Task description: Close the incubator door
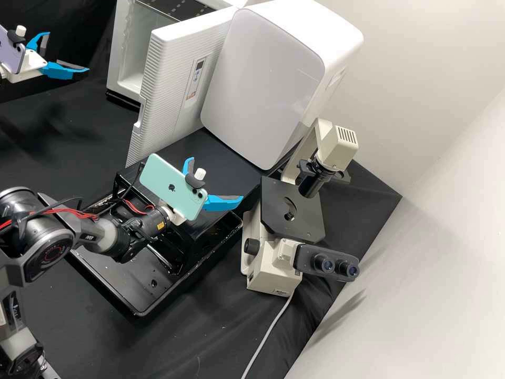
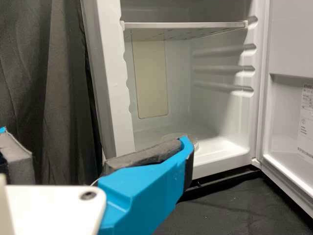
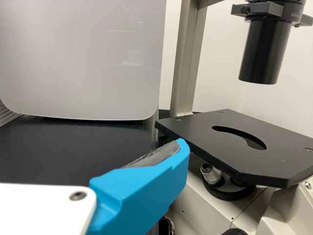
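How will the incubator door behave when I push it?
The door looks thick and rigid, so it should move as one piece rather than flex. It meets the incubator along one upright edge, so it will probably swing instead of sliding or tipping.

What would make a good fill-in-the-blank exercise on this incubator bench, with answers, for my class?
The incubator door is not shut but ____.
The left claw and the right claw both have bright ____ fingers.
The flat stage of the microscope is ____ in colour.
Missing words: open; blue; black.
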You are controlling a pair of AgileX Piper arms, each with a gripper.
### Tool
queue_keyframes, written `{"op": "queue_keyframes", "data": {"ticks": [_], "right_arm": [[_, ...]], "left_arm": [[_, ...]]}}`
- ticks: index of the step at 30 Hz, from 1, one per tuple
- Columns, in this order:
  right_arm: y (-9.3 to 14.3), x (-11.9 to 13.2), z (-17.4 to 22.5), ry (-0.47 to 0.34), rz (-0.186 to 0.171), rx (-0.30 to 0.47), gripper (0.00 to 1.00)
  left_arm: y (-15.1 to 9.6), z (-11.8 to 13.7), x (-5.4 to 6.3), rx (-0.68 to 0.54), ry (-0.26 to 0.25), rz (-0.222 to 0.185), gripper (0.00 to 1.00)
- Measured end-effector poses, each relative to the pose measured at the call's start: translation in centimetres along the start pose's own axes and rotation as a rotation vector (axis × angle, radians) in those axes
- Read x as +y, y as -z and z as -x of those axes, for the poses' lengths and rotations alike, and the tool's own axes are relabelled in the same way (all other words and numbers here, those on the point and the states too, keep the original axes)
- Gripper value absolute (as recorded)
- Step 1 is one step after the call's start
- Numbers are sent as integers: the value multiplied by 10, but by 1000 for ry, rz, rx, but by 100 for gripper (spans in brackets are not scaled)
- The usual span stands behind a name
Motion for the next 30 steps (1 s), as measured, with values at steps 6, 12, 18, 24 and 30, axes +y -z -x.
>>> {"op": "queue_keyframes", "data": {"ticks": [6,12,18,24,30], "right_arm": [[0,0,0,0,0,0,100],[0,0,0,-1,0,1,100],[1,1,0,-6,0,6,100],[0,1,0,-11,-6,0,100],[4,4,-1,-52,-12,20,0]], "left_arm": [[0,0,0,0,0,0,100],[0,0,0,0,0,0,100],[0,0,0,0,0,0,100],[0,0,0,0,0,0,100],[0,0,0,0,0,0,100]]}}
